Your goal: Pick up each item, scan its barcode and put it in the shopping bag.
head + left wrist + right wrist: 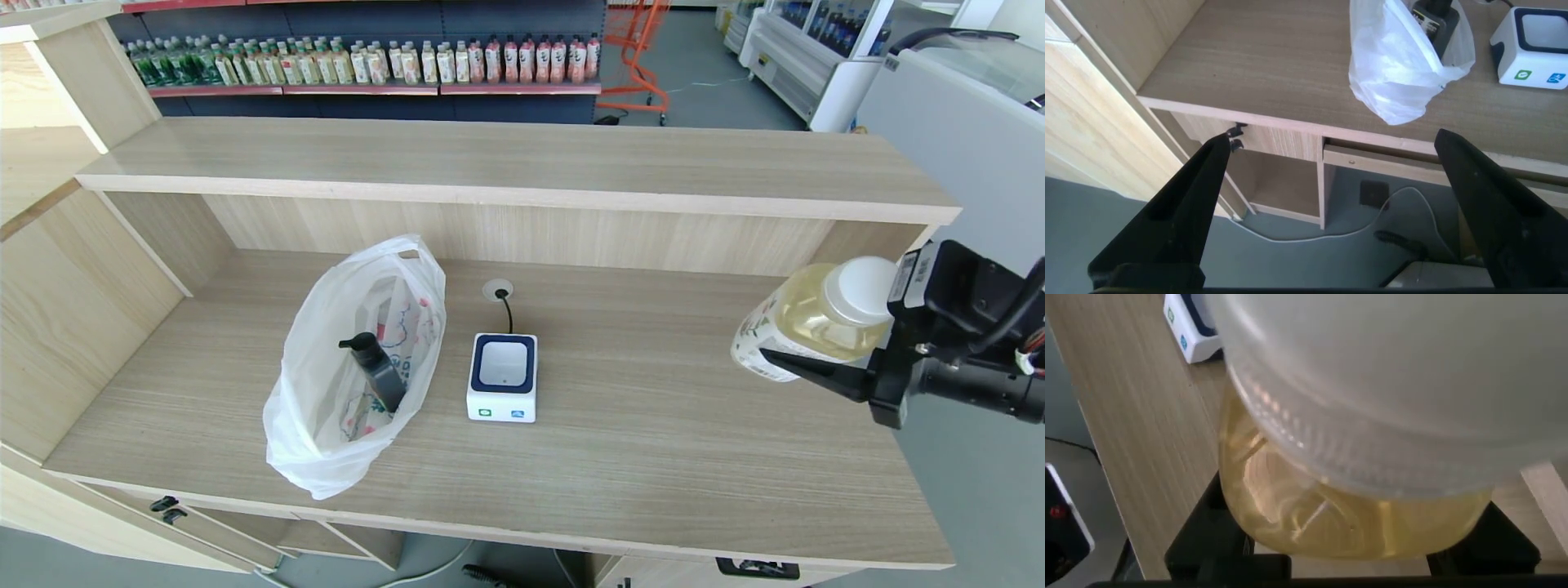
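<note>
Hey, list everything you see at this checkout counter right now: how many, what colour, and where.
counter: one, light wood, before the robot
shopping bag: one, white plastic, on the counter left of the scanner
pump bottle: one, dark, inside the shopping bag
scanner: one, white with blue rim, mid-counter
cable: one, black, behind the scanner
bottle: one, yellowish, white cap, above the counter's right end
drink bottles: many, green to pink, shelf behind
right gripper: black, shut on the bottle
left gripper: black, open, in front of the counter's front edge
</note>
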Controlling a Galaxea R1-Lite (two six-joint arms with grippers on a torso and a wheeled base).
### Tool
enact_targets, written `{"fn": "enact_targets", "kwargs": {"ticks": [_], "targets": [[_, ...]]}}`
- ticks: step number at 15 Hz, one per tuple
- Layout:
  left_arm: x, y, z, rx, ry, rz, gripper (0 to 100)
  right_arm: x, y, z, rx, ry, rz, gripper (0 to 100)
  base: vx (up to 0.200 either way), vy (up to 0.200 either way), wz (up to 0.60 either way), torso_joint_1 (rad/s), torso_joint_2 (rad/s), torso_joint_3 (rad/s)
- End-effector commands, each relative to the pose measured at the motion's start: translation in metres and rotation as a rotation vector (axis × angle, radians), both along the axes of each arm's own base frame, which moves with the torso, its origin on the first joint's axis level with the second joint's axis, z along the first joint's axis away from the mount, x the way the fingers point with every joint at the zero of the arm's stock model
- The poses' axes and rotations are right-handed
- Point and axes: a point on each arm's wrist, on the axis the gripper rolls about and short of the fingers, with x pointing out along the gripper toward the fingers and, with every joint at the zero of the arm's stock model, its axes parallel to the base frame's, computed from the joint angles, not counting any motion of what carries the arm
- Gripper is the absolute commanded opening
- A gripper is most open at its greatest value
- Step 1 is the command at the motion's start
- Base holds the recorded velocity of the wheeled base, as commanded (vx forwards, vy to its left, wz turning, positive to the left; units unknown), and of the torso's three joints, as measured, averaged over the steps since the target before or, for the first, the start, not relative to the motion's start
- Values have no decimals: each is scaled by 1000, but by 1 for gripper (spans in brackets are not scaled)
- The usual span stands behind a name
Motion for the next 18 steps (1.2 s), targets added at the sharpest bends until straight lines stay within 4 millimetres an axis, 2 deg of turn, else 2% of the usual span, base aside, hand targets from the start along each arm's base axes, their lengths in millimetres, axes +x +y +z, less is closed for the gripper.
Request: {"fn": "enact_targets", "kwargs": {"ticks": [1, 4, 9, 18], "targets": [[0, 0, 0, 0, 1, 1, 100, -17, -9, 3, -37, -60, -59, 0, 0, 0, 0, 0, 0, 0], [0, 0, 0, 0, 1, 1, 100, -28, -12, 5, -125, -148, -56, 0, 0, 0, 0, 0, 0, 0], [0, 0, 0, 3, 0, 0, 100, -26, -12, 2, -166, -157, -50, 0, 0, 0, 0, 0, 0, 0], [0, 0, 0, -1, 0, 1, 100, -23, -6, -5, -161, -121, 8, 0, 0, 200, 0, 2, 1, 2]]}}
